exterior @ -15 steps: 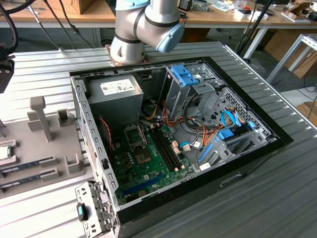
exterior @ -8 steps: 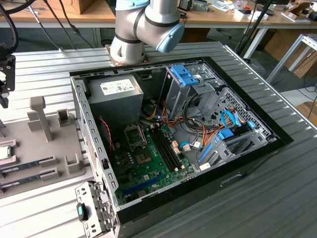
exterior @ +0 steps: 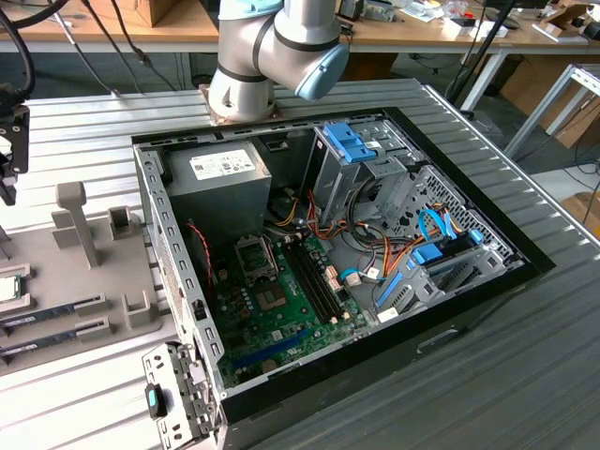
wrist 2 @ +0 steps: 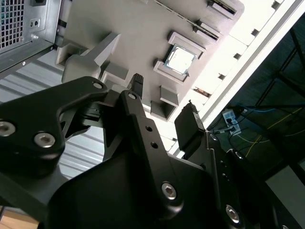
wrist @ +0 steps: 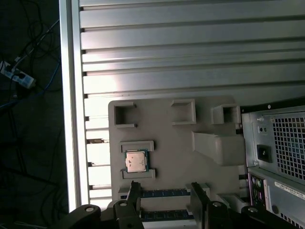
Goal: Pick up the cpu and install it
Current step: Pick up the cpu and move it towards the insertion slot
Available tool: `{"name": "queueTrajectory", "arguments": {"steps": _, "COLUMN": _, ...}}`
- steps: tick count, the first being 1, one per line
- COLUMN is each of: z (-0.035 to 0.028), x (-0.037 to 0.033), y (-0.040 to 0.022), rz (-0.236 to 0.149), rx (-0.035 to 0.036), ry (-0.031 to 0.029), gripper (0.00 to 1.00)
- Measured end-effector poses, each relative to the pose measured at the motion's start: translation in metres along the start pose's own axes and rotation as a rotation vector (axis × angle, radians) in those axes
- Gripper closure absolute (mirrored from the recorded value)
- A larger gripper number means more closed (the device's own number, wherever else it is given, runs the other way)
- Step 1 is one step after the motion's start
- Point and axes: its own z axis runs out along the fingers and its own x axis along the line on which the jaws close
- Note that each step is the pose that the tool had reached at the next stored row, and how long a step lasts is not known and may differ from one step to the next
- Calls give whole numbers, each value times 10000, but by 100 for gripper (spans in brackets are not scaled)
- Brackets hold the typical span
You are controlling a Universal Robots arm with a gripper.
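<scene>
The cpu (wrist: 137, 161) is a small silver square with a green rim, lying flat between two low stops on a grey fixture plate (wrist: 167, 138). It also shows in the second wrist view (wrist 2: 180, 58) and at the exterior view's far left edge (exterior: 7, 286). My gripper (wrist: 165, 198) hovers above the plate, open, with nothing held between its black fingers (wrist: 133, 190). The cpu lies a little off to the side of them. In the second wrist view the gripper (wrist 2: 164, 102) is apart from the chip. The motherboard's cpu socket (exterior: 255, 255) sits inside the open computer case (exterior: 328, 234).
Long dark memory sticks (exterior: 52, 314) lie in slots on the fixture plate near the cpu. Grey upright posts (exterior: 80, 220) stand on the plate. The case's perforated wall (wrist: 281, 148) rises beside the plate. The ribbed metal table (exterior: 525, 356) ends at an edge (wrist: 71, 119) close to the plate.
</scene>
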Motion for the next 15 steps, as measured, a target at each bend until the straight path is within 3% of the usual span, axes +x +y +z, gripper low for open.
{"name": "queueTrajectory", "arguments": {"steps": 2, "z": 3, "x": 0, "y": -2, "rz": -1, "rx": 0, "ry": 0, "gripper": 46}}
{"name": "queueTrajectory", "arguments": {"steps": 4, "z": 50, "x": 0, "y": -10, "rz": 0, "rx": -1, "ry": 0, "gripper": 46}}
{"name": "queueTrajectory", "arguments": {"steps": 15, "z": 72, "x": 1, "y": -15, "rz": 0, "rx": 0, "ry": 0, "gripper": 46}}
